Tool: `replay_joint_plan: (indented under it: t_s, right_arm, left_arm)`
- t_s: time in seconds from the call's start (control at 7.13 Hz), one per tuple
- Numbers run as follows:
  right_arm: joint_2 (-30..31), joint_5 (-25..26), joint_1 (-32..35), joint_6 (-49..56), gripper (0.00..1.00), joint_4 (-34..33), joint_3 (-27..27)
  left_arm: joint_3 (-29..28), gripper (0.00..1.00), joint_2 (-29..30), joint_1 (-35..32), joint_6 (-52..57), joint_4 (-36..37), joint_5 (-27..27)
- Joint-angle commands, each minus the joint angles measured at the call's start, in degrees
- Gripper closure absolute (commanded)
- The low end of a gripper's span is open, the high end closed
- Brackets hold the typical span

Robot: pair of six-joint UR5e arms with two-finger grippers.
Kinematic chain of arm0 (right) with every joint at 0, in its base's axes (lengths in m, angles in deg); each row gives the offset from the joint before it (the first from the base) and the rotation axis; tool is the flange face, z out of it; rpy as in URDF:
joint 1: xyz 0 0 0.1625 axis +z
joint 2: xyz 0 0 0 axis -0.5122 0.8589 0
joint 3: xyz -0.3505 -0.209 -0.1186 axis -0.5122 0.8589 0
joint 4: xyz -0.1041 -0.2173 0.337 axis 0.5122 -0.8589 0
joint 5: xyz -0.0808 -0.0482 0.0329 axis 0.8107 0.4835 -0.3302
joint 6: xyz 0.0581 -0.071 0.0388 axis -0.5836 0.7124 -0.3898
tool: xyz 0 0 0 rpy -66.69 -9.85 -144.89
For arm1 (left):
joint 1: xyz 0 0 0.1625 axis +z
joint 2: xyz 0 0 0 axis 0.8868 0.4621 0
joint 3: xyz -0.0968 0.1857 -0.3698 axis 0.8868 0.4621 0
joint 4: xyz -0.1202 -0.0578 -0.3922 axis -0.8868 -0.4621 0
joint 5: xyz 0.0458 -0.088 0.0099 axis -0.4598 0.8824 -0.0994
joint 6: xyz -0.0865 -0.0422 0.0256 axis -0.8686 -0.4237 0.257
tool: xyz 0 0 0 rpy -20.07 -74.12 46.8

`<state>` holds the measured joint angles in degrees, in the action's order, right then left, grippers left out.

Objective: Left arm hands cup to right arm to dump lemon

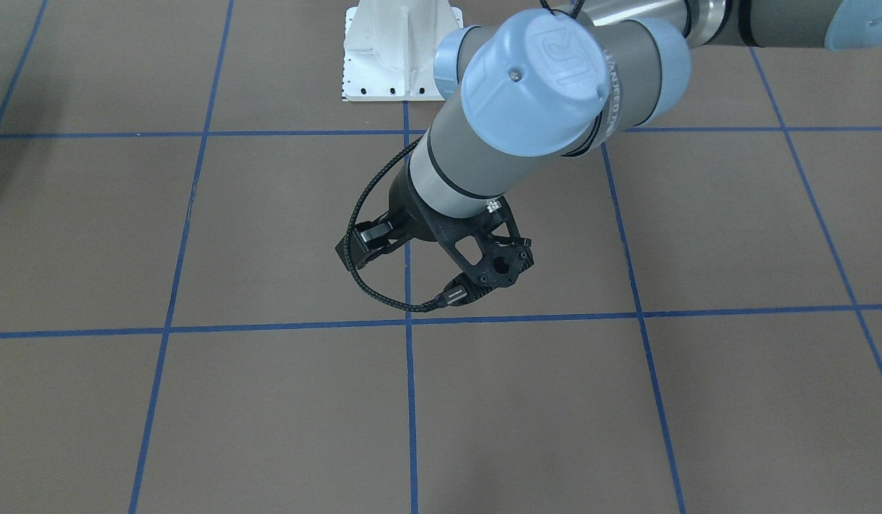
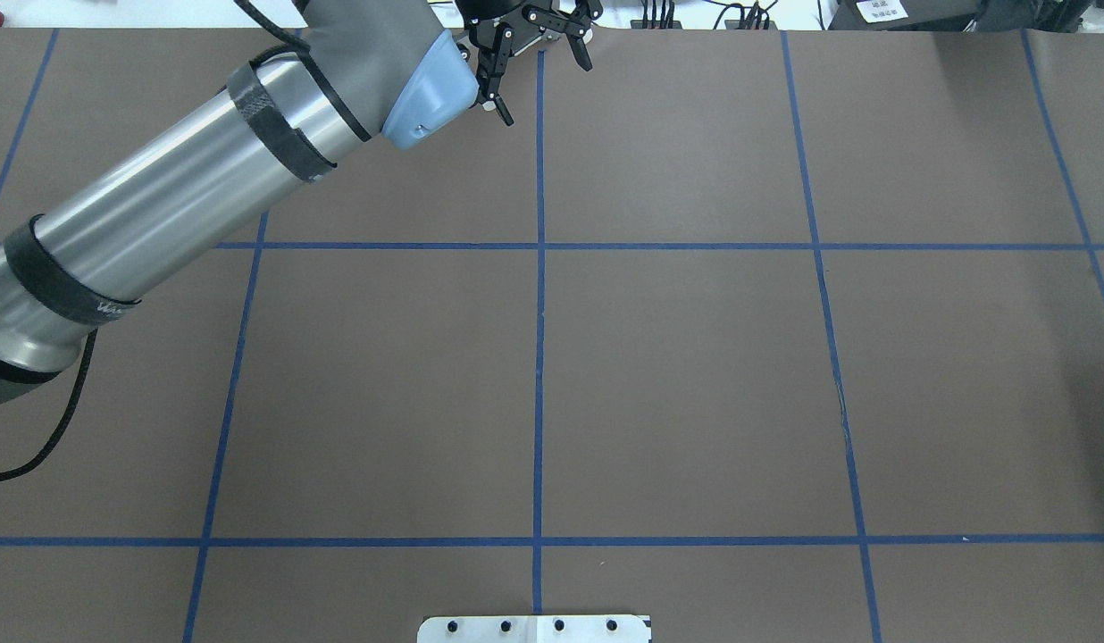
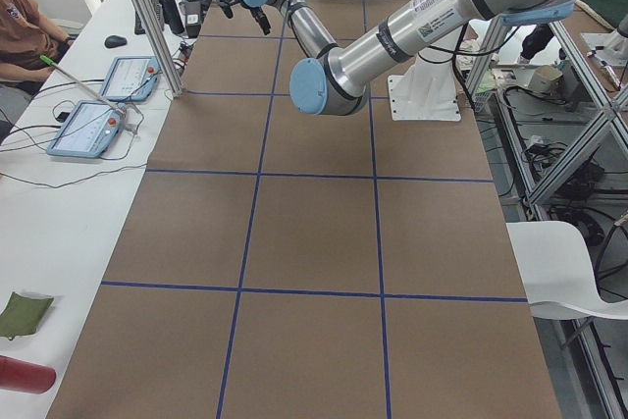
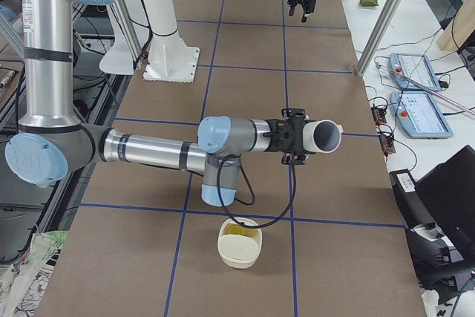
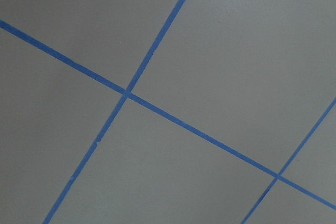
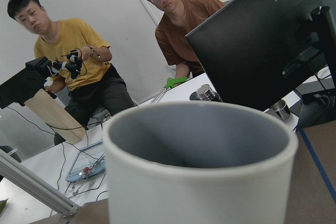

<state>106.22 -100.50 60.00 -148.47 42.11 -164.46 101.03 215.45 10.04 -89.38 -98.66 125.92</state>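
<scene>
At the table's end on the robot's right, the right arm's tool (image 4: 302, 137) has the cup (image 4: 327, 136) at its tip, clear of the table (image 4: 245, 50). The cup is roughly upright but tilted, its grey mouth turned mostly up and leaning toward the table's right end. The fingers are pressed onto it. In the right wrist view, the part of the cup's inside that shows is bare.

A yellow lump, by its look the lemon (image 4: 238, 231), lies in a cream bowl (image 4: 239, 260) standing on the table. The bowl is below the cup and off toward the table's right end, apart from it. The dump therefore looks done, and the right arm is much the nearer to both.

The left tool (image 2: 547, 87) hangs with its fingers spread and nothing between them. It is over the table's middle part, well in from the far edge, well apart from cup and bowl.
</scene>
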Motion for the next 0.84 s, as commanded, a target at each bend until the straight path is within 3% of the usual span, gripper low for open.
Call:
replay_joint_plan:
  t_s: [0.0, 0.14, 0.56, 0.7]
  right_arm:
    - [-8.95, 6.53, -8.66, 12.82, 0.86, -14.50, 0.09]
    - [-11.77, 15.20, -15.42, 15.48, 0.86, -18.29, 0.09]
    - [-17.23, 34.46, -29.22, 25.60, 0.86, -27.97, 0.09]
    - [-20.11, 46.72, -36.94, 28.32, 0.86, -32.35, 0.35]
  left_arm:
    - [-0.06, 0.00, -0.28, -1.60, 1.37, -0.05, 0.00]
    - [-0.15, 0.00, -0.28, -1.79, 3.11, 0.21, 0.00]
    - [-1.56, 0.00, -0.28, -2.93, 5.50, 0.22, 0.09]
    - [-1.65, 0.00, -0.28, -3.19, 6.11, 0.22, 0.09]
